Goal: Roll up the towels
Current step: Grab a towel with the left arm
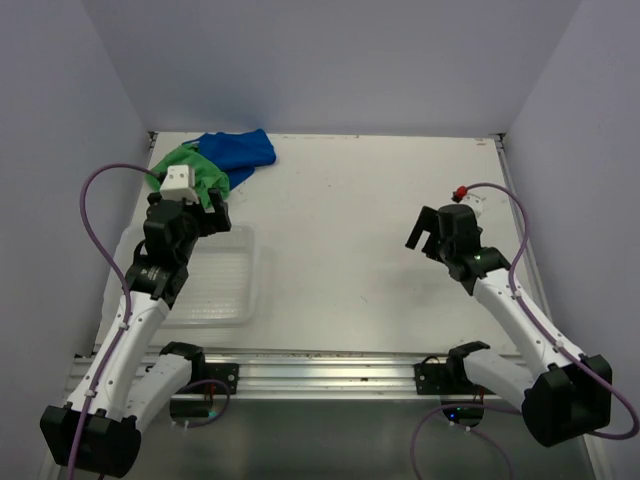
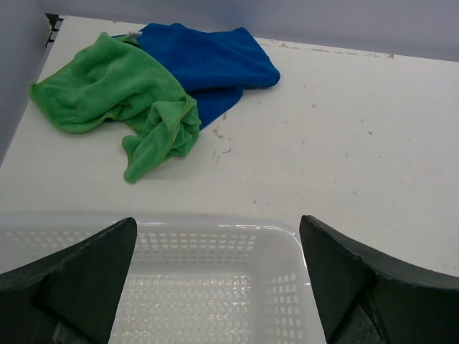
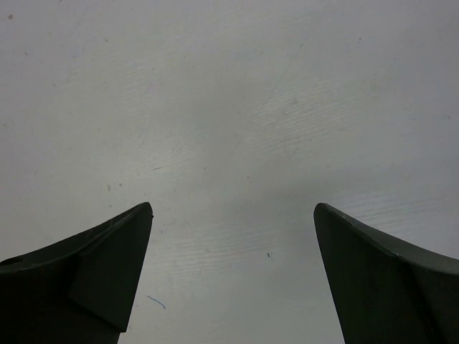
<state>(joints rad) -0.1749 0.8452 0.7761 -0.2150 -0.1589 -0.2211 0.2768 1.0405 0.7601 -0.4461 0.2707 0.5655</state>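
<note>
Two towels lie crumpled in a heap at the table's far left corner. The green towel (image 1: 188,168) (image 2: 115,93) overlaps the near left part of the blue towel (image 1: 240,150) (image 2: 208,64). My left gripper (image 1: 200,208) (image 2: 219,221) hovers open over the far rim of the white basket, a short way in front of the towels, with nothing between its fingers. On the right side, far from the towels, my right gripper (image 1: 428,235) (image 3: 233,208) is open and empty above bare table.
The white perforated basket (image 1: 250,275) (image 2: 215,251) sits at the left, under the left arm. Enclosure walls stand close around the table on the left, back and right. A metal rail (image 1: 320,370) runs along the near edge.
</note>
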